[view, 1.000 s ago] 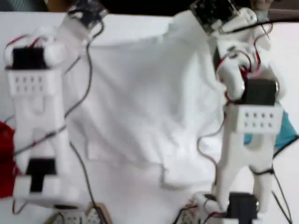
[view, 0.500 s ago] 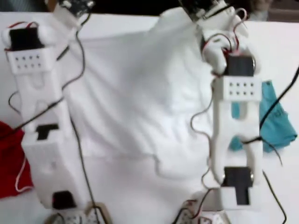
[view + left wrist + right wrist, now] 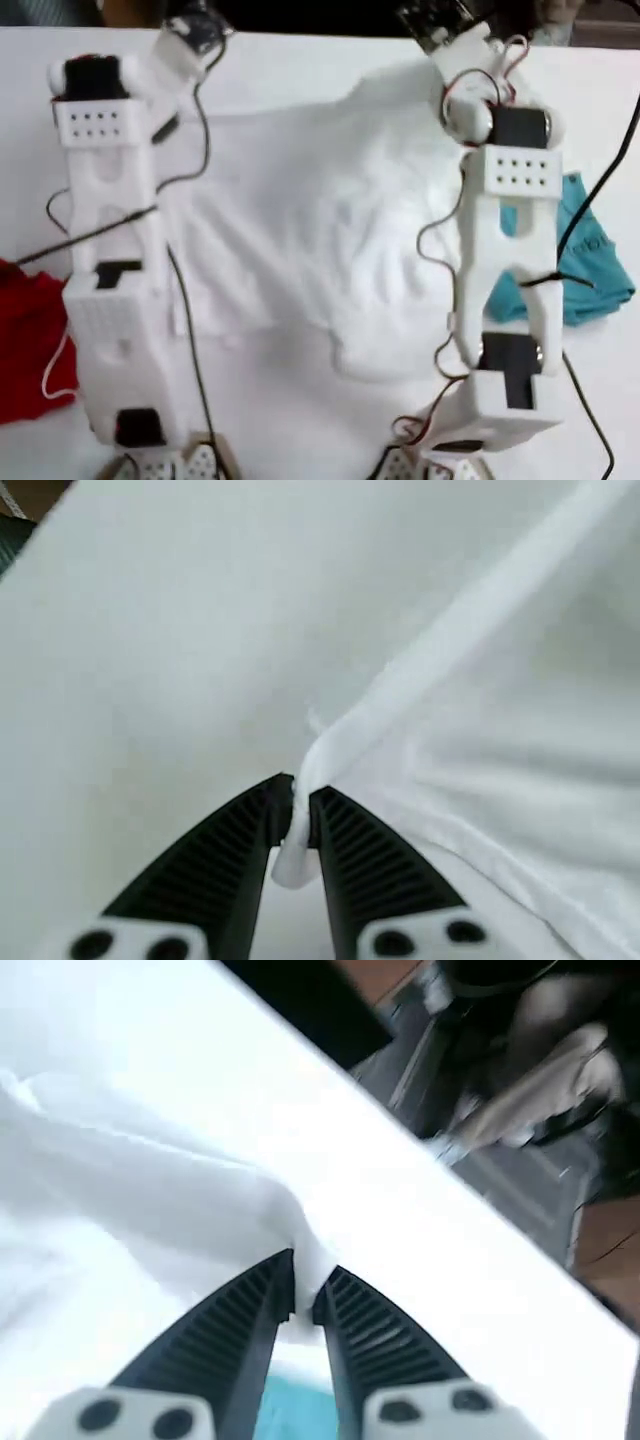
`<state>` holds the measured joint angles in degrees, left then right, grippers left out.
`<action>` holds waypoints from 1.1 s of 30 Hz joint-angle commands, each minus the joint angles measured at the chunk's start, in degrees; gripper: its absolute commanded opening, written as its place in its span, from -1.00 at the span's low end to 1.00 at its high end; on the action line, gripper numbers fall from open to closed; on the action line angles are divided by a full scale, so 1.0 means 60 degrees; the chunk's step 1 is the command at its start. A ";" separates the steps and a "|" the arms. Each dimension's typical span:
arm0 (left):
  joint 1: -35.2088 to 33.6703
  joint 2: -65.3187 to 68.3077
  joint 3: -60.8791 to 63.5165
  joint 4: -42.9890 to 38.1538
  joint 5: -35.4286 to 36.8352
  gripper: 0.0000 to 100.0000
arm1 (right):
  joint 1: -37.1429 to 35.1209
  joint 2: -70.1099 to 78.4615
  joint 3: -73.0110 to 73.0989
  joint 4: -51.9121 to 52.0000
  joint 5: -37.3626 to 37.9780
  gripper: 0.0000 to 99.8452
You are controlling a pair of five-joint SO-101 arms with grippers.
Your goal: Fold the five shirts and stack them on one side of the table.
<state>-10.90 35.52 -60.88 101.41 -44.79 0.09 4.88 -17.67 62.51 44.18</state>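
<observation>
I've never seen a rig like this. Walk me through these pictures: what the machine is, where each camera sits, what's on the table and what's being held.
The machine is two small white robot arms, side by side at a table. The high view looks down on both, the left arm and the right arm. The other two pictures come from a camera on each arm's wrist, so the black pincers in them are that arm's own: the left gripper and the right gripper. A white shirt lies spread between the arms, and each gripper is shut on an edge of it. A red shirt lies beside the left arm and a teal shirt beside the right.
</observation>
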 commanded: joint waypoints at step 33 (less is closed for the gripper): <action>-0.0073 -0.7033 1.2403 -0.1055 -0.0733 -0.95 | 0.0271 -0.7011 0.8337 0.2015 0.0044 -0.96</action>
<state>-10.90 -3.52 12.26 96.40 -48.57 0.79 -30.11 25.32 77.63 44.18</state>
